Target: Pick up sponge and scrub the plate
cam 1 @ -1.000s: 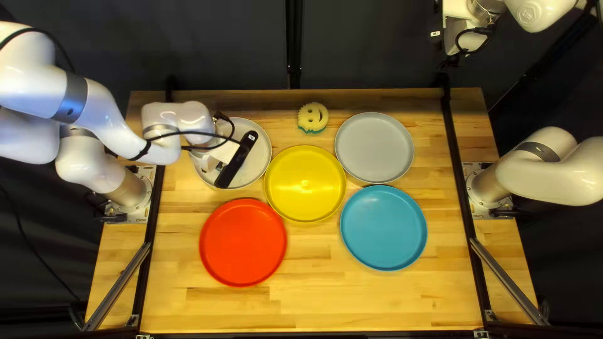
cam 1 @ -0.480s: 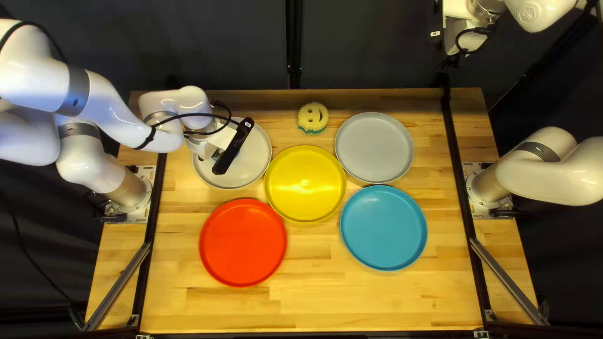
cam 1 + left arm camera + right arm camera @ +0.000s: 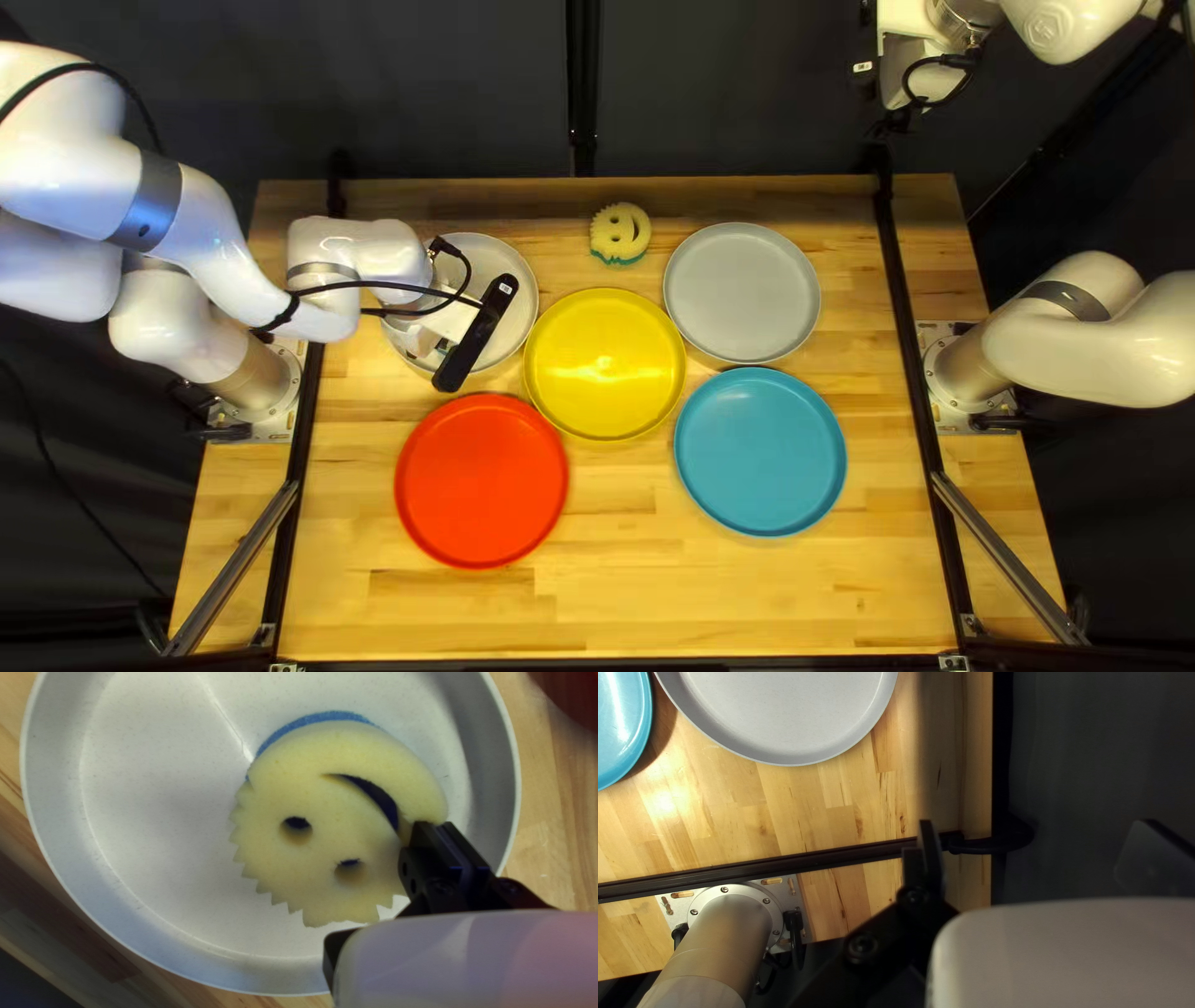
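Dark curtain (image 3: pixel 423 87) backs a worktop (image 3: pixel 623 597) of butted wood strips. Five round, rimmed plates lie there: around the smooth yellow plate (image 3: pixel 605 373) in the top left view, an off-white plate (image 3: pixel 504 264) at ten o'clock, grey plate (image 3: pixel 742 293) at two, blue plate (image 3: pixel 761 452) at four, red plate (image 3: pixel 482 480) between seven and eight. Two foam sponges have cut-out faces and sawtooth edges: the green-backed sponge (image 3: pixel 619 232) at twelve, and the blue-backed sponge (image 3: pixel 311 796), over the off-white plate, clamped in the left gripper's (image 3: pixel 430 326) jaws. The right gripper's (image 3: pixel 896 81) jaws stand wide apart.
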